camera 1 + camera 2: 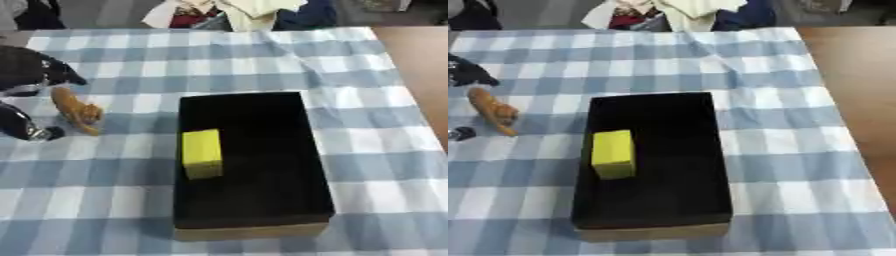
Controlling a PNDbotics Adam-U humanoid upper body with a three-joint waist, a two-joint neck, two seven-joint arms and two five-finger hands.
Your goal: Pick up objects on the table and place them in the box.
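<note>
Box (262, 200): black inside, tan outer wall, rectangular, open top, long axis running 12 to 6 o'clock, resting on the checked cloth at centre. Block (201, 153): yellow, rectangular, lying inside the box against its 9 o'clock wall, near mid-length. Toy (77, 111): orange-brown, elongated, at 9 o'clock of the box, apart from it.

The left hand (31, 75) is cut off by the picture's left edge, so its palm and arm do not show, but its fingers can be told apart despite the blur. Whether they touch the small orange-brown object (77, 111) beside them is unclear, but that object can be made out as a toy animal. The box (254, 227) hides the checked cloth (367, 150) beneath it. The pile of clothes at the far edge is cropped by the top
</note>
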